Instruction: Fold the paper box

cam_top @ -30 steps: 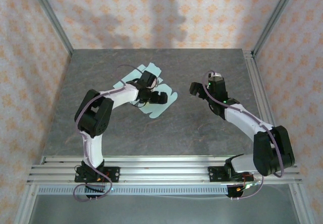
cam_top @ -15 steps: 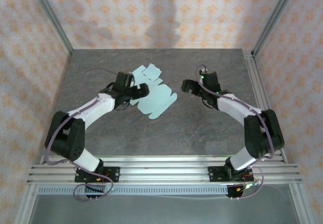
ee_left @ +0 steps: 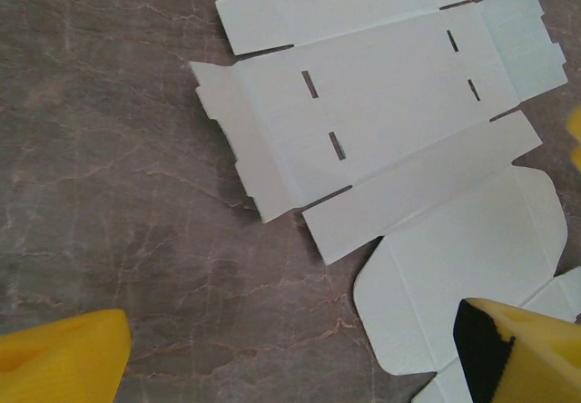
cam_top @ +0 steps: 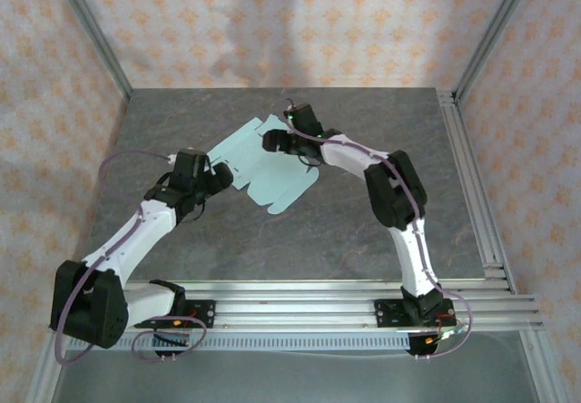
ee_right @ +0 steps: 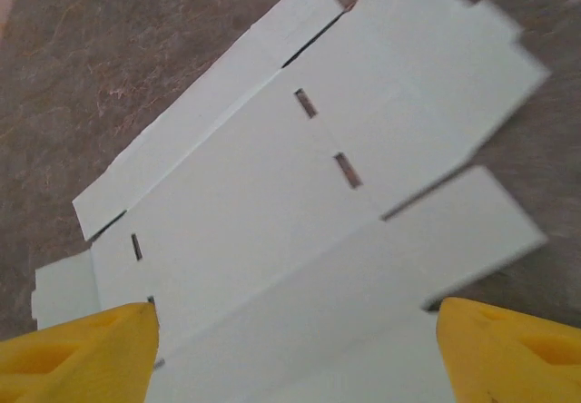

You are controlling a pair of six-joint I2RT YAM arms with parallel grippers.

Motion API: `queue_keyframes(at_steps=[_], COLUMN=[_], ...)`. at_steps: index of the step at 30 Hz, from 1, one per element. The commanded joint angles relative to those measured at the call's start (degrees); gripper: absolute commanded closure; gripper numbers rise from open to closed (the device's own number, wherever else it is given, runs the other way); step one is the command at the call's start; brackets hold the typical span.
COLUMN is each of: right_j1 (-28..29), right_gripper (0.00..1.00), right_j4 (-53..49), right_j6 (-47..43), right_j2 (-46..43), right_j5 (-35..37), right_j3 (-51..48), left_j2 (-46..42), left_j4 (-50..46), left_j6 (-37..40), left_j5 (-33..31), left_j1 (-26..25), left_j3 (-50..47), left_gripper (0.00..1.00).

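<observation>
Top external view: where do we find the paper box?

— We see it flat near the tabletop's far edge, long axis diagonal, rounded flaps pointing near-right. Left gripper and right gripper fingers spread apart.

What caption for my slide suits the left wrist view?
Unfolded paper box flat on table, left gripper open.

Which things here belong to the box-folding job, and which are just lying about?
Belong to the job:
- paper box, a flat unfolded sheet
- left gripper, open beside the sheet
- right gripper, open over the sheet's far end

Just surroundings:
- table
- aluminium rails
- patterned walls
</observation>
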Motion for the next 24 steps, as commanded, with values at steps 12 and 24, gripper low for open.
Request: queue_keyframes(at_steps=[12,24], right_j1=[-2.50,-11.05], right_gripper=[0.20,0.20], right_j4=[-6.98,-1.60], right_j6=[15.40,15.10], right_j2=[8.85,-6.88], right_j5=[6.06,10.15], right_j3=[8.53,-14.03], left_j2=[1.18,5.99], left_j4=[-1.07,1.62], left_j6=[3.58,4.05], left_j5=[0.56,3.65], left_j1=[0.52,-0.58], left_j3=[-0.15,2.40], left_gripper=[0.04,0.04])
